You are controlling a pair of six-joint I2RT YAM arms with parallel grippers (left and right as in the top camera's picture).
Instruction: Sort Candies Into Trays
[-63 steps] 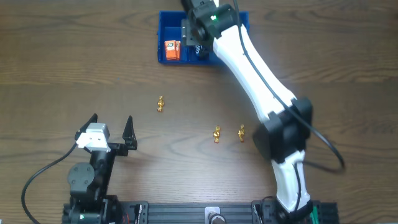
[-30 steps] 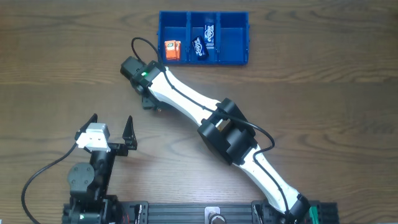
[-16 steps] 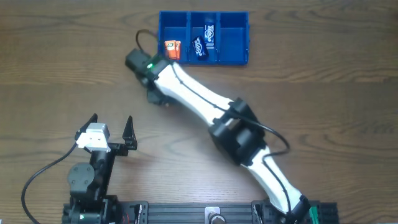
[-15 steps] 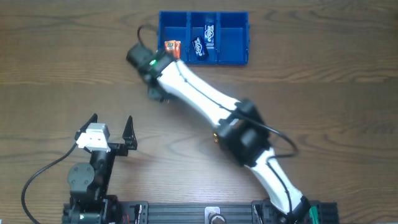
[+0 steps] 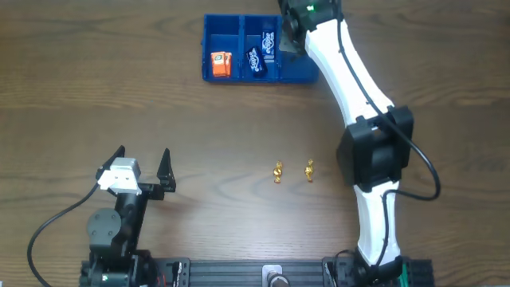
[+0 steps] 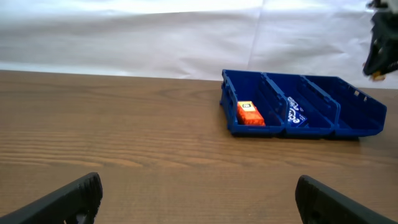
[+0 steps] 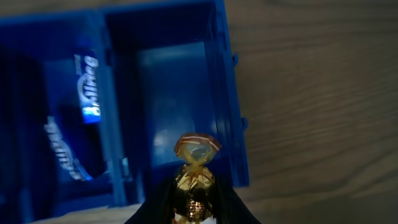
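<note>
The right arm's gripper [image 7: 194, 200] is clenched on a gold foil-wrapped twist candy [image 7: 197, 150], held aloft over the blue plastic three-compartment tray [image 5: 261, 80] at the far edge of the wooden counter [image 5: 96, 88]. In its wrist view the candy hangs above the bare end compartment, beside the one holding two blue-wrapped bars [image 7: 90, 93]; two orange-wrapped square candies lie in the compartment at the other end.

Two seconds back there were three gold candies on the counter, one lying apart to the left. The right arm swung out from the tray to that one, and it is now gone from the wood, so the piece in the gripper is very likely that same candy. It has not been let go yet. Two gold foil candies [image 5: 277, 171] lie side by side on the counter in front of the right arm's elbow, left to sort.

The left arm's gripper [image 5: 143, 153] rests near its base, jaws spread wide and holding nothing, facing the tray from well away
</note>
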